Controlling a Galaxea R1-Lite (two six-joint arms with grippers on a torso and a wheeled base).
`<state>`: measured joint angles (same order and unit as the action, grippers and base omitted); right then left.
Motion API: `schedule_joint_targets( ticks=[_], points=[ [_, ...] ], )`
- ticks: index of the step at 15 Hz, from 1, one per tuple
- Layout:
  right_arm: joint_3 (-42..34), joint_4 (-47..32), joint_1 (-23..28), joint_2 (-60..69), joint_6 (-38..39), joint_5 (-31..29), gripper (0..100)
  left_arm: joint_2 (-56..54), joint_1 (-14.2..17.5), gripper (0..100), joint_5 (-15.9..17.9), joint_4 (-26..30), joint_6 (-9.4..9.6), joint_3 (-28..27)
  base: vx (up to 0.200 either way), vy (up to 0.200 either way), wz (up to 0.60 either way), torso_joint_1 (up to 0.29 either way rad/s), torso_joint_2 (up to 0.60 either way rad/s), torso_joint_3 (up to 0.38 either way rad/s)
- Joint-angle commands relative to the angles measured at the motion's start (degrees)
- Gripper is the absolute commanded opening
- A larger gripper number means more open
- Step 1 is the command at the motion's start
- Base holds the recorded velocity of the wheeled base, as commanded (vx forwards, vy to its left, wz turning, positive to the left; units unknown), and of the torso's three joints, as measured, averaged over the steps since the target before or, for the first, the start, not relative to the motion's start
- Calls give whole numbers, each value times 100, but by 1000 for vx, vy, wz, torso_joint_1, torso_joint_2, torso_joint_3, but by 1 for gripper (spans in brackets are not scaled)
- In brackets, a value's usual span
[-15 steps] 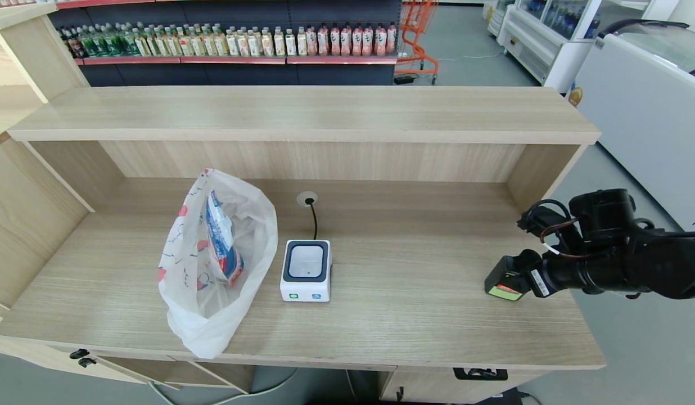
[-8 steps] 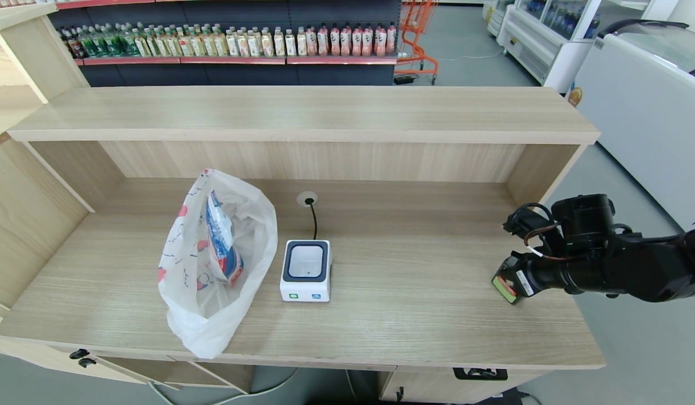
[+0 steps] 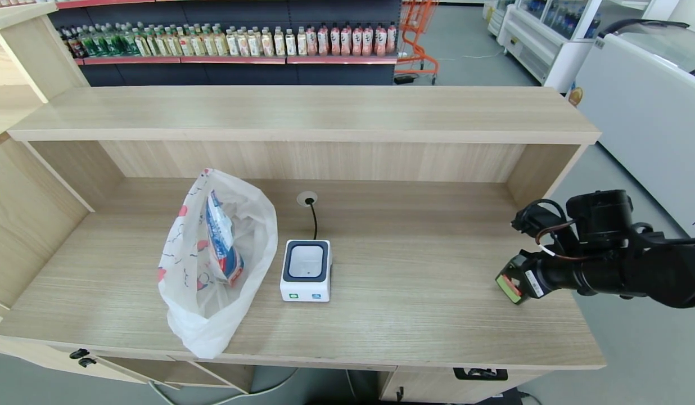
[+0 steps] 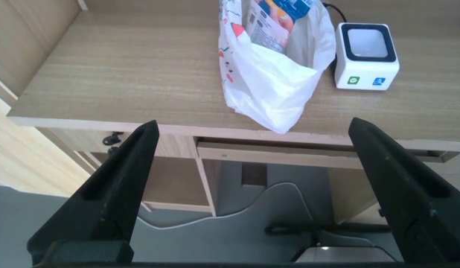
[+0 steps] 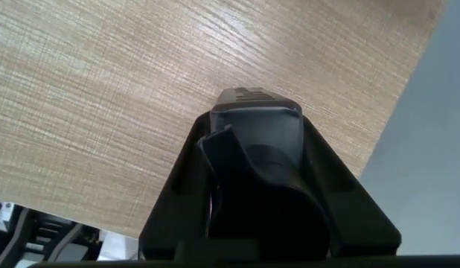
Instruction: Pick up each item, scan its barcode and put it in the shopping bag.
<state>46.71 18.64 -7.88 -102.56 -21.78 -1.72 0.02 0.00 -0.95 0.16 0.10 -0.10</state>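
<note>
Wood-grain checkout counter w/ raised back ledge, store aisle beyond. Nearest, well short of scanner & in front of counter's front edge: L gripper, fingers spread wide, nothing between. Next, at front edge, just L of scanner: shopping bag, white plastic w/ red print, standing open, mouth facing up. Inside bag: blue-white-red packet, long axis roughly front-to-back along bag, upper end near mouth. About level w/ scanner but well off to its R, near counter's R end: R gripper, low over wood, tip aimed back toward scanner, fingers partly closed on a small dark object. Behind scanner: black cable into grommet hole, then back ledge, then shelf rows of bottles, orange rack, white freezers far R. Key relation: bag & packet on opposite side of scanner from R gripper, well apart; L arm clearly nearer, bag almost straight ahead of its open fingers. Judged from that: bagging of packet prob. done; any further handling of bag better suited to L arm, coming in over front edge w/o snagging loose plastic.
</note>
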Motion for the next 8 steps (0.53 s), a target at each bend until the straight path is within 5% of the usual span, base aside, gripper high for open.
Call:
schedule_joint_targets(
  ticks=[1,5,8],
  points=[
    [-391,254,-4,702,-45,-30,0,-2,0,100,-2,2,-1,1,0,0,0,0,0,0],
    [-655,852,-12,1704,-1205,31,0,-2,0,100,-2,2,-1,1,0,0,0,0,0,0],
    [-910,799,-12,2829,-2752,1921,0,-2,0,100,-2,2,-1,1,0,0,0,0,0,0]
  ],
)
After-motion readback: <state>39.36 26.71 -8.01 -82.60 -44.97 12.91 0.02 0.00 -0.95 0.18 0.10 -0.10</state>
